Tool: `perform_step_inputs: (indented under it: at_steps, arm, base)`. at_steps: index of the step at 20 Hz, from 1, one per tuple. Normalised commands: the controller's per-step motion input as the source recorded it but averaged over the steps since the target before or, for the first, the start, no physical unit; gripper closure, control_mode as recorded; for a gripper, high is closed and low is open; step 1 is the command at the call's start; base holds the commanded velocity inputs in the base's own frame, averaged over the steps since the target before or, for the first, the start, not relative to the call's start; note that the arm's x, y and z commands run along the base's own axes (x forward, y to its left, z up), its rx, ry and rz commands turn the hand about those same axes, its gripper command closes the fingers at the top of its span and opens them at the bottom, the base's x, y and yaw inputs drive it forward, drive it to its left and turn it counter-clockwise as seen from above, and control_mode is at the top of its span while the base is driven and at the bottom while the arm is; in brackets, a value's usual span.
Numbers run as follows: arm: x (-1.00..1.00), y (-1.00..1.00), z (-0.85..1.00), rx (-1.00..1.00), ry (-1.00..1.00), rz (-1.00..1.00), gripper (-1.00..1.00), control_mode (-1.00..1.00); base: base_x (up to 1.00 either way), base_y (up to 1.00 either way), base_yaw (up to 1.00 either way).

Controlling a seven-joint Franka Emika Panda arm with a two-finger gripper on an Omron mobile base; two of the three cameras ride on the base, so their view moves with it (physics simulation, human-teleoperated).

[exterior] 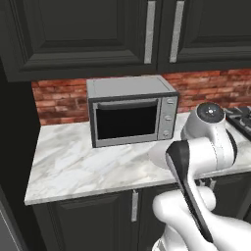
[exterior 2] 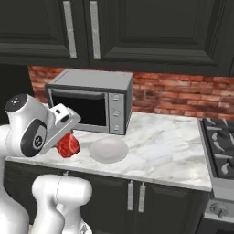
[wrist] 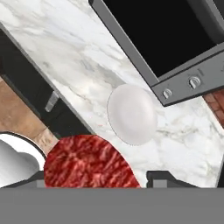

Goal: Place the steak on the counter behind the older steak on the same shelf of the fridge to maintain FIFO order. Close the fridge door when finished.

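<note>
Left base view: arm over the counter (exterior: 73, 166), before the microwave (exterior: 132, 110). Right base view: gripper (exterior 2: 68, 137) closed on the steak (exterior 2: 67, 146), lifted near the counter's front edge, left of a white plate (exterior 2: 109, 150). Hand view: steak (wrist: 85, 164) between the fingers; a loose grip during transport to the fridge risks dropping it.

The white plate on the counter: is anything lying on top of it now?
Nothing lies on the white plate; its whole surface shows bare on the marble counter before the microwave. The steak hangs in the gripper beside it, off the counter. What is under the plate is covered.
</note>
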Motion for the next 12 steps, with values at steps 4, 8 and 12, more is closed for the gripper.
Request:
perform_step_inputs:
  at_steps: [4, 8, 12]
  arm:
    - [0.00, 0.00, 0.00, 0.00, 0.00, 0.00, 1.00, 1.00]
    - [0.00, 0.00, 0.00, 0.00, 0.00, 0.00, 1.00, 1.00]
    - [0.00, 0.00, 0.00, 0.00, 0.00, 0.00, 1.00, 1.00]
  base:
    - [-1.00, 0.02, 0.00]
    - [-1.00, 0.39, 0.16]
    - [-0.97, 0.21, 0.36]
